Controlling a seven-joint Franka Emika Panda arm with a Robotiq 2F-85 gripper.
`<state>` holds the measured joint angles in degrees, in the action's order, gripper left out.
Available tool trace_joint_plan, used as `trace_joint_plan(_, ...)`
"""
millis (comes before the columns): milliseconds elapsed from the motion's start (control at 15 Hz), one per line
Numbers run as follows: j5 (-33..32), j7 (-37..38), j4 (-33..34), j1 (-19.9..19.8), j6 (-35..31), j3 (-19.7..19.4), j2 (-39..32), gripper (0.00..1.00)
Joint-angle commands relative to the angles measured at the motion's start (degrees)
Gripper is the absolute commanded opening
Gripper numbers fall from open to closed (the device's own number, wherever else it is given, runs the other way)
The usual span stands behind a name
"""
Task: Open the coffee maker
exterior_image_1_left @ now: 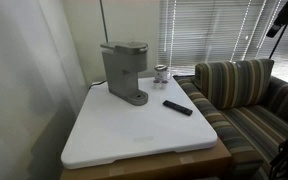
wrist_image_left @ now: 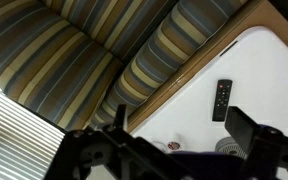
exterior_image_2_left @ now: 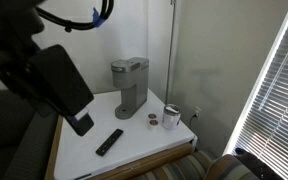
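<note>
The coffee maker is a tall grey machine with its top lid down. It stands at the back of the white table and shows in both exterior views. My gripper is open and empty, its fingers wide apart. It hangs high above the table's sofa-side edge, well away from the machine. In an exterior view the black arm and gripper fill the near left. In the wrist view only a grey rounded part shows at the bottom edge, and I cannot tell what it is.
A shiny metal cup stands beside the coffee maker, with two small round items next to it. A flat black remote lies on the table. A striped sofa adjoins the table. Window blinds hang behind.
</note>
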<state>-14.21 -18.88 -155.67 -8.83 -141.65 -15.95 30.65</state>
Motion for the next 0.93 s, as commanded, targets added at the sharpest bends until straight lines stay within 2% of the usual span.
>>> trace_joint_plan(0,0.73,-0.49,0.05,-0.79,0.09,0.87,-0.05,1.00)
trace_joint_plan(533,0.86,-0.93,6.62,1.07,1.75,2.55,-3.21,1.00)
trace_joint_plan(867,1.05,-1.95,14.07,2.97,3.16,4.17,-7.81,1.00)
